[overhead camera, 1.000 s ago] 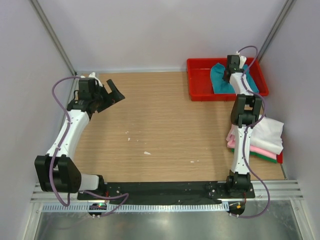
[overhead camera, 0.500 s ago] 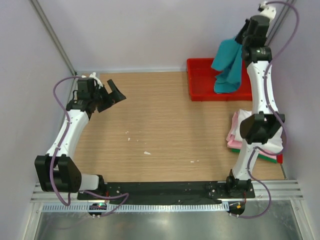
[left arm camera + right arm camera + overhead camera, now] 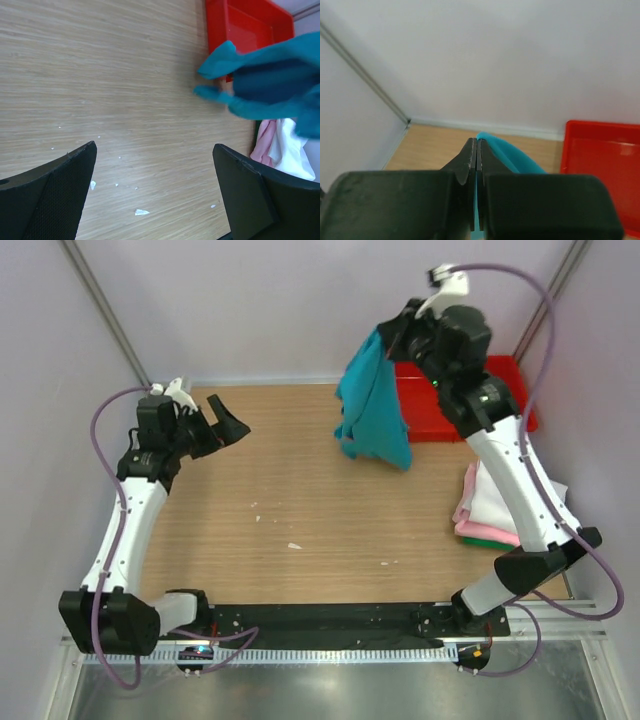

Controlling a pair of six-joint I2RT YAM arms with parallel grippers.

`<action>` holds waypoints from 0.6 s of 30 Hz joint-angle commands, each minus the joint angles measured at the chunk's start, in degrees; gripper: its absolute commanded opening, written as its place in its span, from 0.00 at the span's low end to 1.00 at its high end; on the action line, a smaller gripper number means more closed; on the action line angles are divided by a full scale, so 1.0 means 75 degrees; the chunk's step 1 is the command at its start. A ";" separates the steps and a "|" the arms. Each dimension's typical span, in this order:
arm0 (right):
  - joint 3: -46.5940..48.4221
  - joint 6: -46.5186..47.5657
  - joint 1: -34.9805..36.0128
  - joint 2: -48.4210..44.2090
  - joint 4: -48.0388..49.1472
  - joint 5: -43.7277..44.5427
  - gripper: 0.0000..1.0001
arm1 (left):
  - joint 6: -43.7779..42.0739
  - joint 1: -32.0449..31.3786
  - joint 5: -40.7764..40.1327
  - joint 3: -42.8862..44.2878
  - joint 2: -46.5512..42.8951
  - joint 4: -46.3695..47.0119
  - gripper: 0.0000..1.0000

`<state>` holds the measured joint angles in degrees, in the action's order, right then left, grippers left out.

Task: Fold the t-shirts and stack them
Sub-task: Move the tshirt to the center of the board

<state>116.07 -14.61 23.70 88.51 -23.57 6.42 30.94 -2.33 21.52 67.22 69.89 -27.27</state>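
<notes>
Now right claw [image 3: 392,336] clamps teal shirt [image 3: 372,410], dangling lengthwise below it; left claw [image 3: 222,427] gapes empty, teal shirt well off to its right.

White arms [image 3: 125,525], black joints [image 3: 522,565] and jaws (purple cables [image 3: 100,415])

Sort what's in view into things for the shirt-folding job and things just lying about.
For the job: teal t-shirt, hanging from the right gripper; folded t-shirts, stacked; red tray.
Lying about: white scraps on the table.
</notes>
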 commanded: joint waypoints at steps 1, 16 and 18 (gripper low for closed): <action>-0.1511 -0.0336 0.0867 -0.0035 0.0281 -0.0550 0.01 | -0.0386 0.0088 -0.0149 0.0365 -0.0517 0.0063 1.00; -0.5268 -0.2457 0.4631 0.1980 0.1584 -0.0904 0.01 | 0.0327 0.0088 -0.1601 -0.0442 -0.1817 -0.1004 1.00; -0.5595 -0.2727 0.4970 0.1898 0.1689 -0.0890 0.01 | 0.0480 0.0088 -0.2104 -0.0782 -0.2157 -0.1261 1.00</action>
<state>75.44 -30.57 57.95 105.80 -14.81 -1.61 31.77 -1.89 11.94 63.48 56.77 -32.64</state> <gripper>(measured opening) 0.026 0.996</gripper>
